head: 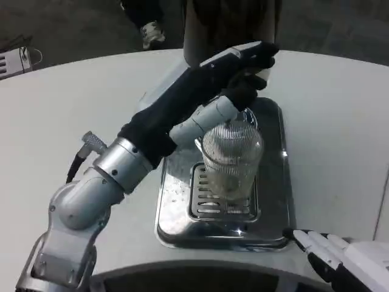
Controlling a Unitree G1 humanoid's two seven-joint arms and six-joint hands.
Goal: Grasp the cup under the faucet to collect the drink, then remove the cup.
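Observation:
A clear ribbed cup [231, 159] stands upright on the slotted grille [209, 207] of a steel drip tray [275, 182], under a chrome faucet [247, 115]. My left arm reaches in from the lower left. My left hand [240, 70] is held well above the cup, the fingers up by the faucet, not touching the cup. The hand hides most of the faucet. My right hand [340, 258] hovers above the table's near right edge, fingers stretched out, holding nothing.
The dark dispenser body [231, 21] rises behind the tray. White tabletop [340, 121] spreads to the left and right of the tray. A person's shoe [152, 33] shows on the floor beyond the table.

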